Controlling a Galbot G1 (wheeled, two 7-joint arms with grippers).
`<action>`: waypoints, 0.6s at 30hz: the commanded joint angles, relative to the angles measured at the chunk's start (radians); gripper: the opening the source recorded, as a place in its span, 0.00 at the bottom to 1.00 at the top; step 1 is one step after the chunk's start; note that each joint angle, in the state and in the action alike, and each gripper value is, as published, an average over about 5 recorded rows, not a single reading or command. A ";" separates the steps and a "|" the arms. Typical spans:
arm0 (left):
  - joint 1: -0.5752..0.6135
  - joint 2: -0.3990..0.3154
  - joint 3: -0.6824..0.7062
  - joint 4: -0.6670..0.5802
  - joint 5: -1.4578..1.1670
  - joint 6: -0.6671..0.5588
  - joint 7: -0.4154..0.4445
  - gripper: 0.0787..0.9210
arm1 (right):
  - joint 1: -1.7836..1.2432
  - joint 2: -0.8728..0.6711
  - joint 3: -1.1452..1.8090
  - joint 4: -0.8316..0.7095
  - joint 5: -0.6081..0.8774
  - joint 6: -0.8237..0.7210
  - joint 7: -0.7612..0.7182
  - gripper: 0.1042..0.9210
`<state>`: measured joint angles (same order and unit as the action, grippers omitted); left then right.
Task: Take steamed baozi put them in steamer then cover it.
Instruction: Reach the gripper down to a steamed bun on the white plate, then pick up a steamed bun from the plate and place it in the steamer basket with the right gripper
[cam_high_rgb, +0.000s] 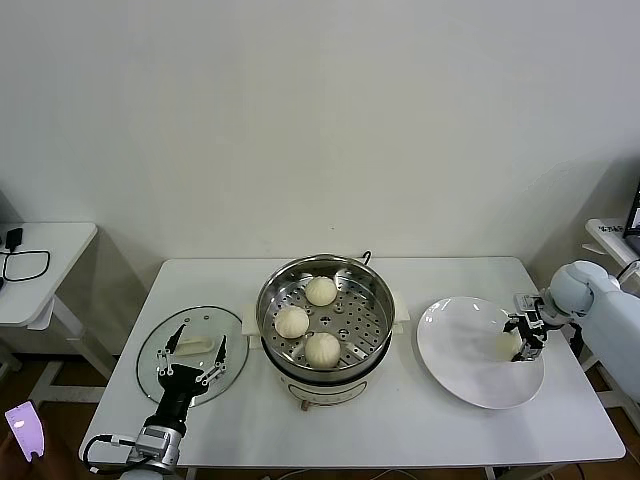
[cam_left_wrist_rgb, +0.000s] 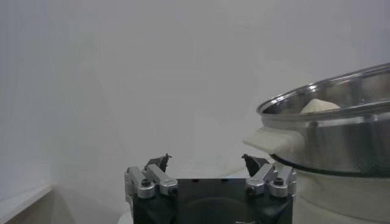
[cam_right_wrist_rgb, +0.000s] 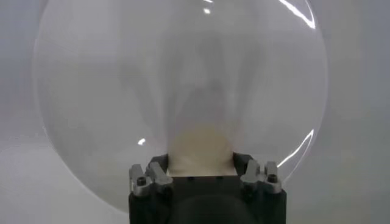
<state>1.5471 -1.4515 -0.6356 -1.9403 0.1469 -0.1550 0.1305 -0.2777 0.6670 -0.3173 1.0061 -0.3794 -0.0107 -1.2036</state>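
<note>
Head view, left to right: the left gripper (cam_high_rgb: 190, 362) is seen at lower left, fingers spread wide and holding nothing, poised over the glass lid (cam_high_rgb: 160, 352) lying flat on the table (cam_high_rgb: 400, 430). At centre the steamer (cam_high_rgb: 325, 315) stands uncovered; three baozi (cam_high_rgb: 321, 291) are counted on its perforated tray. At right, a white plate (cam_high_rgb: 470, 350) is noted, with the fourth baozi (cam_high_rgb: 507, 345) on its right part. The right gripper (cam_high_rgb: 524, 338) is lowered onto this bun. Right wrist view: the bun (cam_right_wrist_rgb: 201, 149) sits between the fingers (cam_right_wrist_rgb: 153, 173), which are drawn in against its sides.
</note>
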 joint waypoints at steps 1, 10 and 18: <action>-0.001 0.000 0.004 -0.002 0.000 0.000 0.000 0.88 | 0.069 -0.069 -0.089 0.101 0.118 -0.042 -0.017 0.74; -0.007 0.003 0.008 0.000 0.000 -0.001 0.000 0.88 | 0.507 -0.248 -0.517 0.437 0.495 -0.243 -0.045 0.75; -0.010 0.008 0.006 0.001 -0.004 -0.007 0.004 0.88 | 1.030 -0.199 -1.006 0.686 0.827 -0.392 -0.012 0.76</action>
<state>1.5368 -1.4449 -0.6288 -1.9407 0.1446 -0.1597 0.1326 0.1879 0.4919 -0.7901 1.3770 0.0475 -0.2215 -1.2318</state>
